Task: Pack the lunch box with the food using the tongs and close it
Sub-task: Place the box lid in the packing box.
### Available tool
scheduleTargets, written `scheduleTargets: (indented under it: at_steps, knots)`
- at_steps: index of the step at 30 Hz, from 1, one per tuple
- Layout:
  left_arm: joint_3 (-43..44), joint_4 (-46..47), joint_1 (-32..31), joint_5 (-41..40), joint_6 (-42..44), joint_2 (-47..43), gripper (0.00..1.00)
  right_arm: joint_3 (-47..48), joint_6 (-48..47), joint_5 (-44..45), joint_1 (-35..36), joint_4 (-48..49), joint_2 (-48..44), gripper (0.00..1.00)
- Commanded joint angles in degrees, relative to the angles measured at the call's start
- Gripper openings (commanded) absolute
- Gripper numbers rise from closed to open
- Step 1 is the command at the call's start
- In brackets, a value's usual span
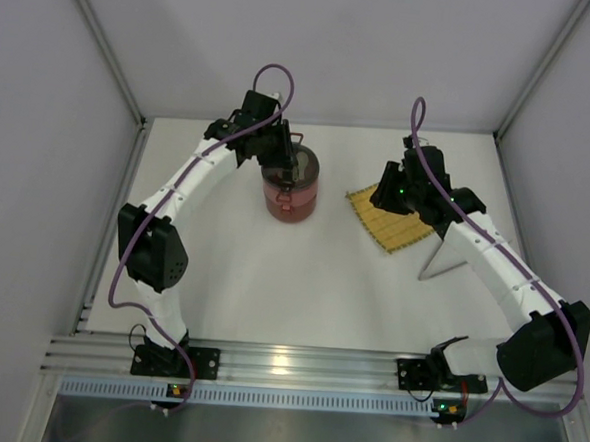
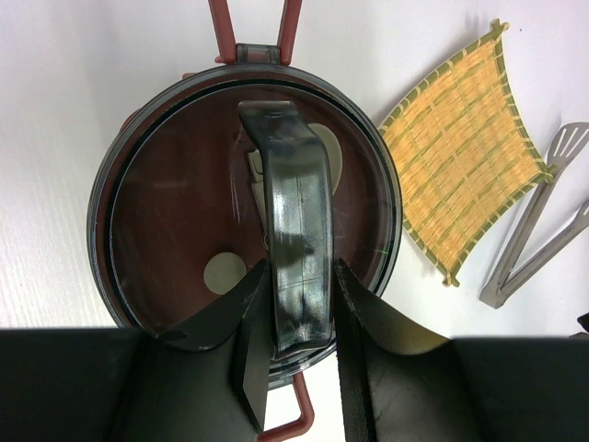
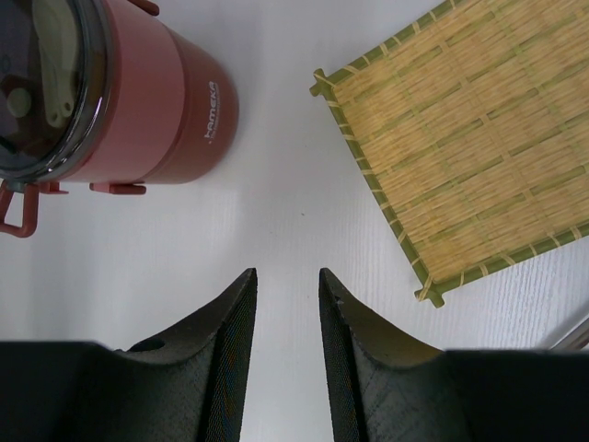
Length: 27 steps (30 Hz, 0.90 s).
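The dark-red round lunch box (image 1: 292,193) stands stacked at the back centre, with a dark see-through lid (image 2: 175,212) on top. My left gripper (image 2: 302,272) is above it, shut on the lid's black arched handle (image 2: 296,221). The food is hidden. The silver tongs (image 1: 443,255) lie flat on the table, just right of the yellow mat (image 1: 393,222); in the left wrist view the tongs (image 2: 538,230) lie to the right of the mat (image 2: 460,147). My right gripper (image 3: 286,273) hangs open and empty over bare table between the lunch box (image 3: 156,101) and the mat (image 3: 469,138).
Red wire latches (image 2: 253,28) stick out from the lunch box at its far and near sides. White walls close the table at the back and both sides.
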Motion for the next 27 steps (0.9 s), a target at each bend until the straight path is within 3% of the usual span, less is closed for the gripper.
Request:
scheduleTargets:
  at_steps: [1, 27]
  knots:
    - [-1.23, 1.9, -0.12, 0.2, -0.56, -1.49, 0.0, 0.93, 0.18, 0.57, -0.72, 0.27, -1.55, 0.33]
    - [0.35, 1.81, -0.12, -2.0, -4.61, -1.31, 0.0, 1.54, 0.45, 0.13, -0.37, 0.18, -1.37, 0.33]
